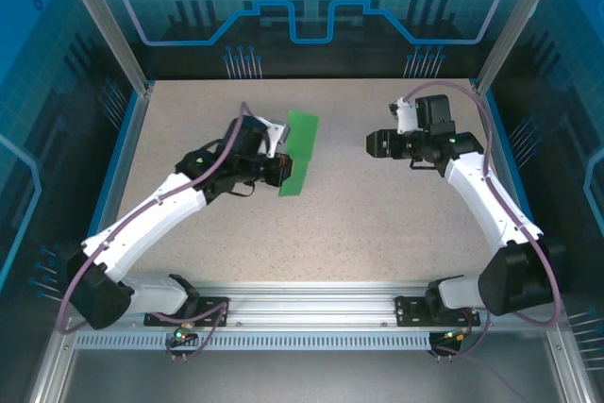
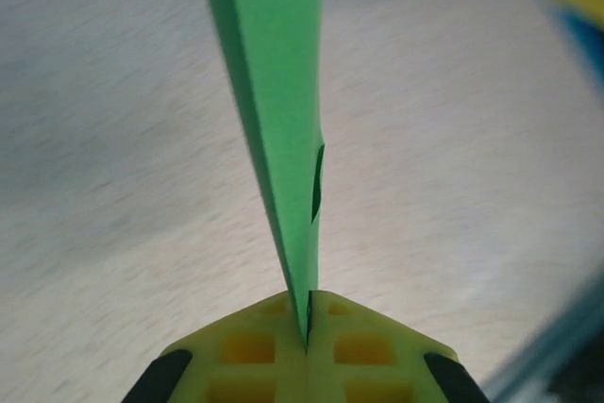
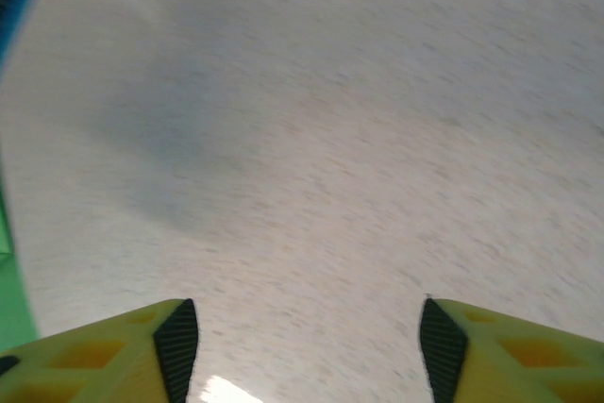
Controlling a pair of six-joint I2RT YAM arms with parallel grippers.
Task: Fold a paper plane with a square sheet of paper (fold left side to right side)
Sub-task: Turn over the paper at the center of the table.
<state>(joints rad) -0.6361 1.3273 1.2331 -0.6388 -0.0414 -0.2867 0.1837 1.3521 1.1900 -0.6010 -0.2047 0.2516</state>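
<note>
The paper [image 1: 300,150], folded into a narrow strip, is pinched by its edge in the left hand [image 1: 282,169], over the worktop [image 1: 359,224] left of centre. The right hand [image 1: 370,142] is seen spread wide, to the right of the paper and apart from it.

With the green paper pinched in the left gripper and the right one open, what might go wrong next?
1. The left gripper pinches the green paper only at one edge; it may slip or twist.
2. The layers gape slightly near the pinch, so the fold may misalign.
3. The open right gripper stands apart; approaching, it might knock the paper.
</note>
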